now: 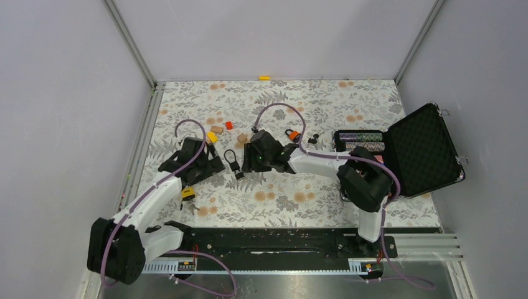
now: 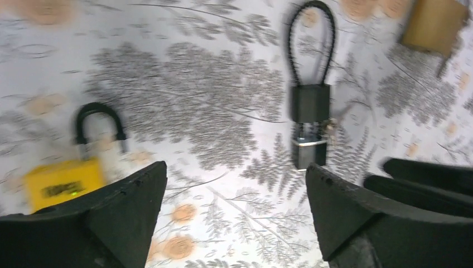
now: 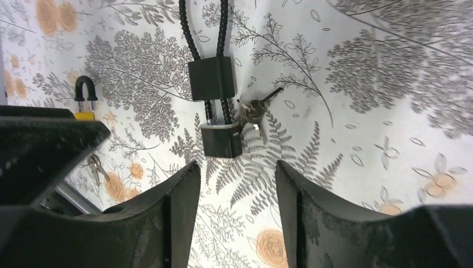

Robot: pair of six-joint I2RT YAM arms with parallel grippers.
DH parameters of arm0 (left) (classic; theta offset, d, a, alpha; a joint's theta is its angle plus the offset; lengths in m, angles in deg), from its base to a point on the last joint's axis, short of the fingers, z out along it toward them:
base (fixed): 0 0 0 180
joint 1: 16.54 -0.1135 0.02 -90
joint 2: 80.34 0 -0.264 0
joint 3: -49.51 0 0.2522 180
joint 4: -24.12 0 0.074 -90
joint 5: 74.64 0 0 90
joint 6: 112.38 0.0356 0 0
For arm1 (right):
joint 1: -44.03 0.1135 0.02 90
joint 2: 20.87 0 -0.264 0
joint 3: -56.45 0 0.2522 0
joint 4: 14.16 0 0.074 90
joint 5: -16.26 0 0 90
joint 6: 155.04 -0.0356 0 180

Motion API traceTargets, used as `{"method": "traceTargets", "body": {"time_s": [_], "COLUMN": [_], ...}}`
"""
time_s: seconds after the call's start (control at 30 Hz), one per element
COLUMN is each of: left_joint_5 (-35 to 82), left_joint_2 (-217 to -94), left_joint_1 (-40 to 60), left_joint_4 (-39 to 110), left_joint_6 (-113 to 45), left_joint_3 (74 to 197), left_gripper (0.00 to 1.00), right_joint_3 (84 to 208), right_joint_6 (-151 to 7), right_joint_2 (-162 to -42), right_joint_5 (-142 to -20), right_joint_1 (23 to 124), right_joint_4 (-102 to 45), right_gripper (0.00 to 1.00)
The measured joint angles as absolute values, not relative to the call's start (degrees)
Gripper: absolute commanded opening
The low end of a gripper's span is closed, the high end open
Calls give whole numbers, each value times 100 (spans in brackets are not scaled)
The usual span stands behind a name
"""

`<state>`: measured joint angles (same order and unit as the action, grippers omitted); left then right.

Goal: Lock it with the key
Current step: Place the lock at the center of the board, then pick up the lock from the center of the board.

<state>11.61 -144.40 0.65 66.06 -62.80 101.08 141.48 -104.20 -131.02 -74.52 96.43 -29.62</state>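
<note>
A black cable lock (image 1: pixel 234 161) lies flat on the flowered table between my two grippers, nothing holding it. Its cable loop (image 2: pixel 311 39) runs into a black block (image 2: pixel 310 103), with the lock body (image 3: pixel 221 140) just below. A key (image 3: pixel 255 109) on a ring sticks out of the body's side. My left gripper (image 2: pixel 234 167) is open just short of the lock, nothing between its fingers. My right gripper (image 3: pixel 235 164) is open too, its fingertips a little back from the lock body. In the top view the left gripper (image 1: pixel 210 165) and right gripper (image 1: pixel 249 159) flank the lock.
A yellow padlock (image 2: pixel 64 181) lies left of the cable lock, with loose keys (image 3: pixel 95 166) near it. An orange padlock (image 1: pixel 292 134) and small blocks (image 1: pixel 216 129) lie farther back. An open black case (image 1: pixel 423 149) stands at the right.
</note>
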Motion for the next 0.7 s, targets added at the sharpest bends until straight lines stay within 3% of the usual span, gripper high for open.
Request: {"method": "traceTargets", "body": {"time_s": [0.33,0.6,0.7], "left_joint_5": [-410,-546,-450], "left_joint_2": [-13508,-14479,-14872], "left_joint_1": [-239,-855,-901], "left_joint_4": [7830,7952,7909], "left_joint_6": [-6822,-7220,-7344], "left_joint_3": [9981,9817,9734], "left_gripper": [99,98,89], "right_joint_3": [12961,12295,12214], "right_joint_6": [-10341,-10400,-10435], "right_joint_2": [-11298,-10787,-10706], "right_joint_5": [-7113,-7270,-7320], "right_joint_1": [9389,9306,9302], "right_joint_4": [-3193,-3123,-3104], "right_gripper": [69,68,68]}}
